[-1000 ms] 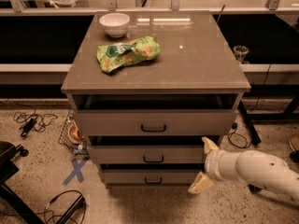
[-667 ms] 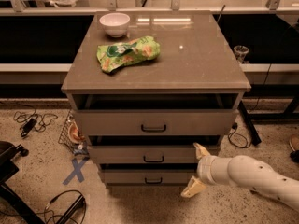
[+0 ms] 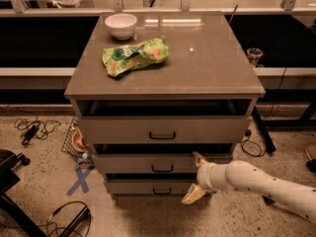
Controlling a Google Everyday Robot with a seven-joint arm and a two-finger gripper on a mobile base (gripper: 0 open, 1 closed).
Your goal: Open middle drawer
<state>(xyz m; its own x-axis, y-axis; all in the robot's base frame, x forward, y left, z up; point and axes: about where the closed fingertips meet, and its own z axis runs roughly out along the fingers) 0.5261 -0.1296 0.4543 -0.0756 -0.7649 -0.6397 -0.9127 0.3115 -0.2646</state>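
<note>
Wide, shallow grey-brown middle drawer (image 3: 131,163) sits second of three fronts under the grey-brown counter (image 3: 217,68), with a dark gap above it; it looks barely out, if at all. Its small black bar handle (image 3: 162,168) sits at centre, long axis horizontal. The cream two-finger tool (image 3: 196,177), on a white speckled arm (image 3: 261,183) coming in from the right of the view, hangs before the right part of that front. Its fingers are spread wide, one above the other, gripping nothing. The handle lies to the view's left of the tool, level with it, not touching. Judgement: a sideways shift, then the vertical spread can straddle the bar
</note>
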